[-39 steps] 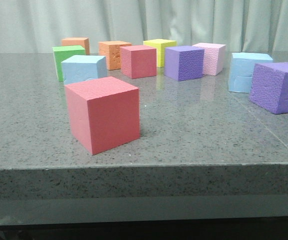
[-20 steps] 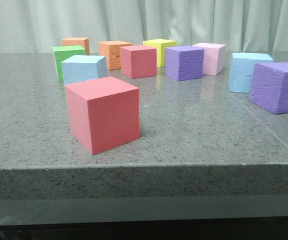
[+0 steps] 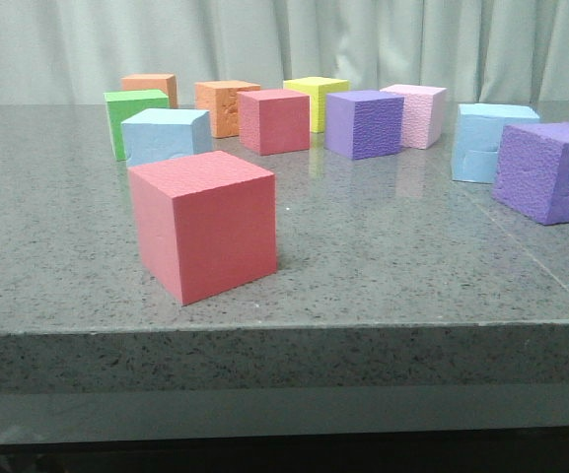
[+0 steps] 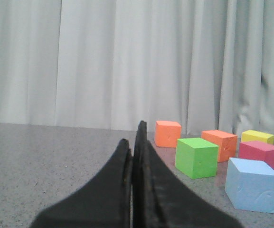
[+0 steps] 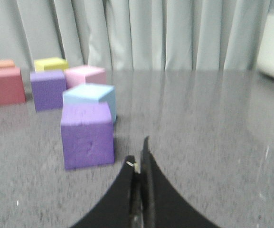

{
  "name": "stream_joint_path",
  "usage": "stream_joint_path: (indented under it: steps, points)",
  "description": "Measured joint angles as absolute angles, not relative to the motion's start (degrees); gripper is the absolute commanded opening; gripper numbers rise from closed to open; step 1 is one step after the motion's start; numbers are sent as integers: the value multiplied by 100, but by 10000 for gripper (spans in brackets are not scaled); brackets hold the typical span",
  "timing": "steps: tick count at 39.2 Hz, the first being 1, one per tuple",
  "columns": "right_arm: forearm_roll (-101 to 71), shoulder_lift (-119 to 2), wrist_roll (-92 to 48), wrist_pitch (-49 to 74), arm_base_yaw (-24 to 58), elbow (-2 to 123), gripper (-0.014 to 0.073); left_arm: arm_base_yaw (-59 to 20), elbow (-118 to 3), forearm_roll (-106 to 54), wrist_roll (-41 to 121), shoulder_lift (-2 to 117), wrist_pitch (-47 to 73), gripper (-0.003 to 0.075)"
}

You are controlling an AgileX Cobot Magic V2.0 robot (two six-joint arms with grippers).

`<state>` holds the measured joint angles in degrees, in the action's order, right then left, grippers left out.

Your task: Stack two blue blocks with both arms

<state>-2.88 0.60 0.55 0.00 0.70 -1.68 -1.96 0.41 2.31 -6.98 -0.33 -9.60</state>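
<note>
One pale blue block (image 3: 167, 136) stands at the left of the table behind the big red cube; it also shows in the left wrist view (image 4: 251, 185). The other pale blue block (image 3: 491, 142) stands at the right, beside a purple cube; it also shows in the right wrist view (image 5: 90, 98). Neither arm appears in the front view. My left gripper (image 4: 133, 137) is shut and empty, low over the table, short of its block. My right gripper (image 5: 138, 154) is shut and empty, with the purple cube (image 5: 87, 135) between it and its block.
A large red cube (image 3: 203, 225) stands near the front edge. Green (image 3: 134, 119), two orange (image 3: 227, 104), red (image 3: 272, 121), yellow (image 3: 316, 101), purple (image 3: 364, 123) and pink (image 3: 414, 114) cubes line the back. A purple cube (image 3: 548, 171) sits far right. Curtains hang behind.
</note>
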Motion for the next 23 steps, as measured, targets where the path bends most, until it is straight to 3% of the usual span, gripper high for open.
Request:
stream_joint_path:
  steps: [23]
  points:
    - [-288, 60, 55, -289, 70, -168, -68, -196, 41, 231, -698, -33, -1049, -20]
